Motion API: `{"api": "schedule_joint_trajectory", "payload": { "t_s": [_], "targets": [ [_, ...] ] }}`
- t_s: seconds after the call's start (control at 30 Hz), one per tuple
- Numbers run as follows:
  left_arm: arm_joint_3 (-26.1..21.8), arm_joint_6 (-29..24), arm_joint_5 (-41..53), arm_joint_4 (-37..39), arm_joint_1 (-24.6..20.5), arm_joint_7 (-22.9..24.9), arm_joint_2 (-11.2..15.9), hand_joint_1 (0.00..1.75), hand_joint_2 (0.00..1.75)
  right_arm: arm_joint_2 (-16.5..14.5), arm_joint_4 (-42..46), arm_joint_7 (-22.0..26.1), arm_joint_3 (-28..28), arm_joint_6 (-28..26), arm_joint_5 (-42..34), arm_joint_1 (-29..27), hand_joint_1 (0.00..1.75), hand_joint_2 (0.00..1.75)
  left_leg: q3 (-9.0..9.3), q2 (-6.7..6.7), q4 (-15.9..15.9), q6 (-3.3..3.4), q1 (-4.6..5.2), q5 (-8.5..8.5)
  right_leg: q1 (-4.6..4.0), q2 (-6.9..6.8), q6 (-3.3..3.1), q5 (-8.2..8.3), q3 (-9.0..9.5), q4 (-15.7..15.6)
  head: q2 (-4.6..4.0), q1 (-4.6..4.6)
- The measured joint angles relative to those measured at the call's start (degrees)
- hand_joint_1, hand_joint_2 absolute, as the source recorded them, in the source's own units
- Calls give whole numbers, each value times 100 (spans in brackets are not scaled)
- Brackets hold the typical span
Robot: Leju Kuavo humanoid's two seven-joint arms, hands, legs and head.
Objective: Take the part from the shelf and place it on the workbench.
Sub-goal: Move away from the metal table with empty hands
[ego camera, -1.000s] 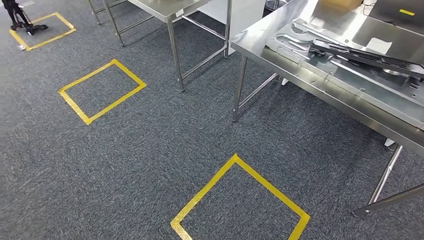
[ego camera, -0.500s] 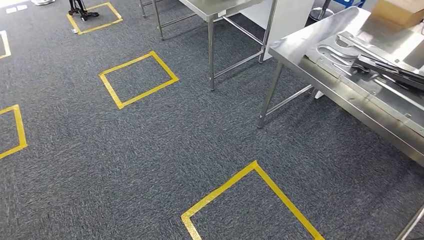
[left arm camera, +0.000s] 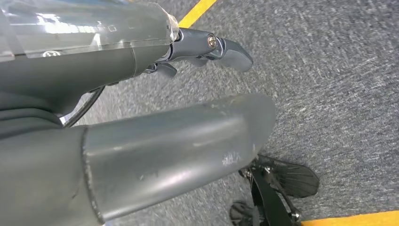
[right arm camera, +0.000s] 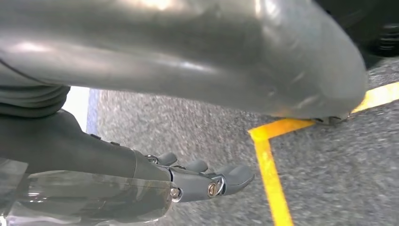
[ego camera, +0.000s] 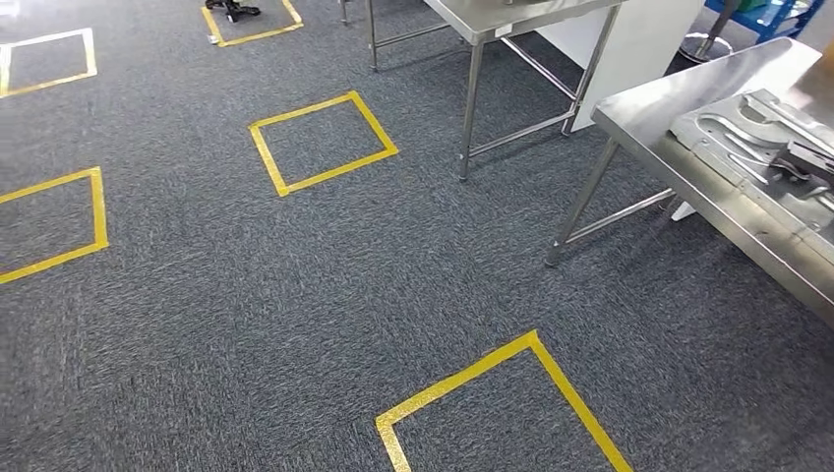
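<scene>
Only a corner of a blue shelf in sight here, so which part is wanted I cannot tell, though grey metal parts point(ego camera: 757, 138) lie on the steel workbench point(ego camera: 679, 108) at the right, with a second steel table point(ego camera: 511, 15) beyond it and yellow tape squares point(ego camera: 323, 141) marking the grey carpet point(ego camera: 246, 324). Both arms hang by the floor, left hand point(left arm camera: 207, 49) and right hand point(right arm camera: 202, 181) each empty with fingers loosely apart. This looks like the walking leg of the fetch; next it needs to reach the shelf and square up to it.
</scene>
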State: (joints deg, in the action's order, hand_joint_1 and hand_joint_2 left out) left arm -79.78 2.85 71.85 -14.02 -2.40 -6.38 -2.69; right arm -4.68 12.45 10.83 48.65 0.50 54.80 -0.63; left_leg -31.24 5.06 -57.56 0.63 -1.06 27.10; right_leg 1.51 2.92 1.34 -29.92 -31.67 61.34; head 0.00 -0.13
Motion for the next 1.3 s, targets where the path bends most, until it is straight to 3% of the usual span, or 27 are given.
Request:
{"api": "schedule_joint_trajectory", "payload": {
  "t_s": [0.07,0.13,0.2,0.27,0.33,0.37,0.4,0.43,0.5,0.53,0.57,0.63,0.67,0.73,0.8,0.83,0.87,0.9,0.93,1.0,1.07,1.13,1.17,1.23,1.3],
  "targets": [
    [16,-3,10,1,-8,2,-4,0,0,3,-4,-9,0,0,4,-2,0,0,-59,124,-49,-83,5,7,-1,158,-36,37,107,-278,0,-3],
    [29,-5,31,1,7,4,-5,0,0,5,-5,-34,0,0,10,15,0,0,-101,228,-54,-165,-10,-3,-15,54,-106,34,116,-298,0,-4],
    [37,-10,55,2,20,4,-12,0,0,8,-5,-63,0,-1,12,15,0,0,-186,44,-231,-211,-9,113,-6,-93,-196,48,141,-332,-1,-29],
    [52,-29,69,3,-2,2,-18,0,0,11,-5,-89,1,-1,13,-12,0,0,-464,-295,-843,-233,0,460,-26,-267,-261,42,153,-350,-1,-75],
    [75,-56,77,4,-18,0,-28,0,0,22,-5,-101,2,1,15,-33,0,0,-793,-431,-1556,-252,-8,768,-63,-446,-290,26,152,-347,0,-97],
    [85,-67,81,4,-10,-1,-34,0,0,27,-5,-101,3,3,18,-34,0,0,-847,-455,-1696,-254,-10,781,-76,-526,-296,19,155,-346,0,-96],
    [93,-79,86,5,2,-1,-39,0,0,31,-5,-99,4,4,22,-28,0,0,-791,-476,-1616,-249,-10,691,-84,-600,-297,10,162,-344,0,-98],
    [101,-91,92,4,10,-5,-40,0,0,31,-5,-97,6,4,28,-21,0,0,-618,-521,-1306,-234,-8,514,-89,-671,-290,-1,178,-342,0,-98],
    [119,-115,109,4,3,-22,-41,0,0,31,-5,-94,10,7,37,-9,0,0,-196,-760,-506,-180,25,203,-106,-804,-252,-35,217,-333,0,-99],
    [127,-125,119,4,-6,-32,-43,0,0,32,-5,-93,12,8,41,-6,0,0,-60,-853,-240,-148,49,126,-116,-860,-225,-51,233,-329,-1,-93],
    [131,-134,132,5,-8,-38,-44,0,0,33,-5,-93,14,9,43,2,0,0,-13,-901,-123,-121,74,112,-123,-911,-198,-63,248,-329,-1,-90],
    [133,-148,150,5,10,-42,-48,0,0,35,-5,-93,15,9,47,33,0,0,-21,-789,-86,-63,90,96,-125,-1002,-140,-72,279,-348,-1,-82],
    [133,-154,154,5,23,-43,-50,0,0,40,-5,-93,15,8,51,47,0,0,-10,-730,-52,-30,81,72,-115,-958,-107,-97,292,-335,0,-79],
    [133,-160,157,5,22,-43,-54,0,0,49,-5,-91,15,10,57,50,0,0,17,-617,23,50,52,9,-87,-661,-53,-305,179,-64,0,-58],
    [134,-161,159,5,-1,-44,-58,0,0,54,-7,-91,15,14,61,24,0,0,4,-494,41,91,49,-21,-64,-363,-24,-671,-177,647,0,-38],
    [135,-161,160,5,-7,-44,-60,0,0,55,-7,-92,15,15,62,13,0,0,-3,-423,40,95,52,-24,-64,-320,-14,-793,-366,1001,0,-37],
    [136,-161,160,5,-4,-44,-62,0,0,58,-8,-93,16,13,63,5,0,0,-2,-345,38,96,53,-24,-62,-304,-4,-805,-493,1211,0,-36],
    [136,-161,160,5,1,-44,-65,0,0,63,-8,-93,16,12,63,1,0,0,4,-267,34,92,51,-22,-56,-296,2,-694,-519,1201,0,-36],
    [136,-161,161,5,5,-44,-69,0,0,68,-8,-93,17,11,63,-1,0,0,14,-185,25,84,48,-17,-45,-272,3,-483,-436,968,0,-35],
    [136,-161,161,5,0,-44,-78,0,0,78,-9,-93,17,11,63,-10,0,0,10,-28,-24,39,49,11,-10,-70,-6,-70,-132,217,0,-32],
    [137,-164,165,5,-7,-46,-82,0,0,83,-12,-93,17,11,63,-4,0,0,-31,101,-77,-35,54,33,-1,112,-36,54,37,-206,0,-34],
    [139,-173,174,5,6,-51,-84,0,0,83,-14,-93,19,9,63,22,0,0,-73,213,-73,-120,38,26,-23,64,-104,34,56,-242,0,-38],
    [140,-178,178,5,18,-54,-86,0,0,84,-14,-93,19,9,63,35,0,0,-84,205,-85,-153,25,33,-27,-1,-149,45,72,-265,0,-39],
    [142,-180,177,5,19,-56,-90,0,0,84,-14,-93,21,9,63,27,0,0,-198,-53,-349,-201,22,202,-22,-149,-238,68,103,-320,0,-72],
    [144,-180,172,5,-11,-58,-92,0,0,84,-14,-95,23,9,63,-6,0,0,-520,-372,-1045,-238,26,579,-47,-321,-293,60,117,-334,0,-110]
  ]
}}
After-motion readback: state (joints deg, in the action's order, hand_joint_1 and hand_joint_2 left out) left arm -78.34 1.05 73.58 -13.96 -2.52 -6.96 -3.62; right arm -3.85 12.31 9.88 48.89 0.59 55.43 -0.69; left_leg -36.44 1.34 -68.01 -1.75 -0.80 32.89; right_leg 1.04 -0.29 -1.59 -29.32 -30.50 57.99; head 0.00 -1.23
